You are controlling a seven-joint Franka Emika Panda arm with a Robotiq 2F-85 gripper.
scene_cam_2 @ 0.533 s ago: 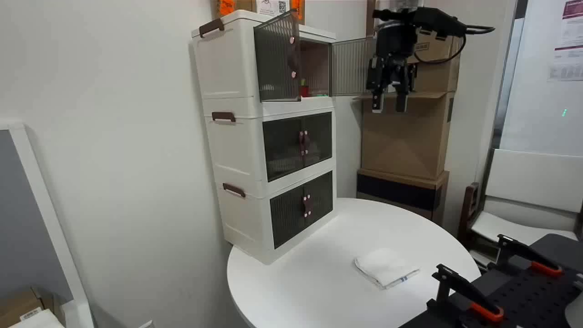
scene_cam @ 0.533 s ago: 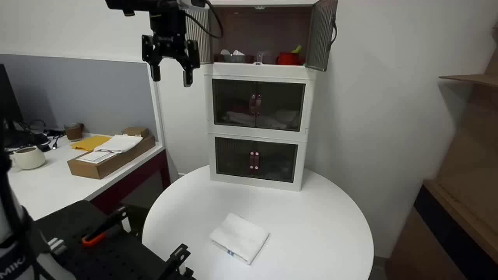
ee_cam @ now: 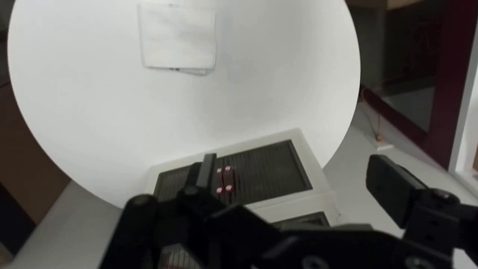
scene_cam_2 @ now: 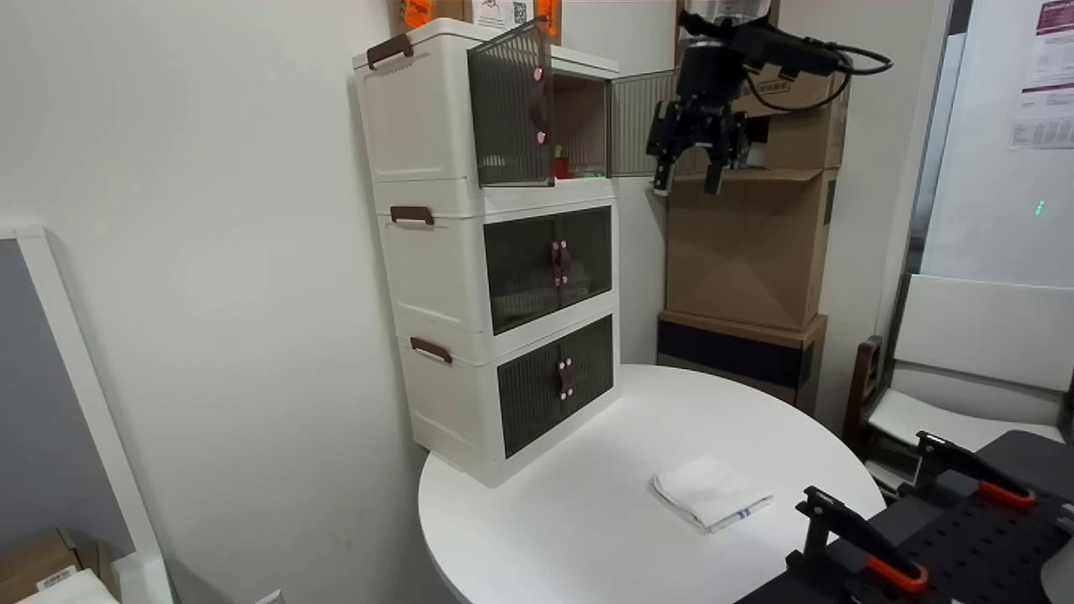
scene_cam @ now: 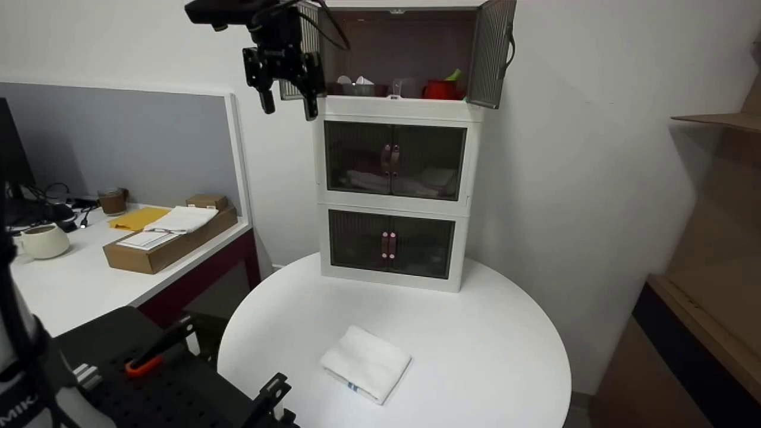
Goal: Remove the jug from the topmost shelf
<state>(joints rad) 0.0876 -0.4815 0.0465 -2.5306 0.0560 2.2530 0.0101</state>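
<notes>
The topmost shelf (scene_cam: 398, 50) is the brown-lined upper compartment of the tall white cabinet, with both doors swung open. It also shows partly in an exterior view (scene_cam_2: 581, 117). The jug (scene_cam: 397, 88), small, pale and translucent, stands at the shelf's front near the middle. It is hidden behind a door in an exterior view and out of sight in the wrist view. My gripper (scene_cam: 289, 108) is open and empty, tilted, left of the shelf and in front of the left door. Its fingers also show spread in an exterior view (scene_cam_2: 688, 181) and the wrist view (ee_cam: 295, 172).
The open right door (scene_cam: 492, 53) and left door (scene_cam: 292, 90) flank the shelf opening. A red pot (scene_cam: 440, 90) stands right of the jug, a grey bowl (scene_cam: 359, 90) left. A folded white cloth (scene_cam: 367, 364) lies on the round table (scene_cam: 493, 345). Cardboard boxes (scene_cam_2: 738, 252) stand behind.
My gripper has moved closer to the cabinet, to the right and slightly up in an exterior view, and has tilted. It stays open. The shelf and its contents are unchanged.
</notes>
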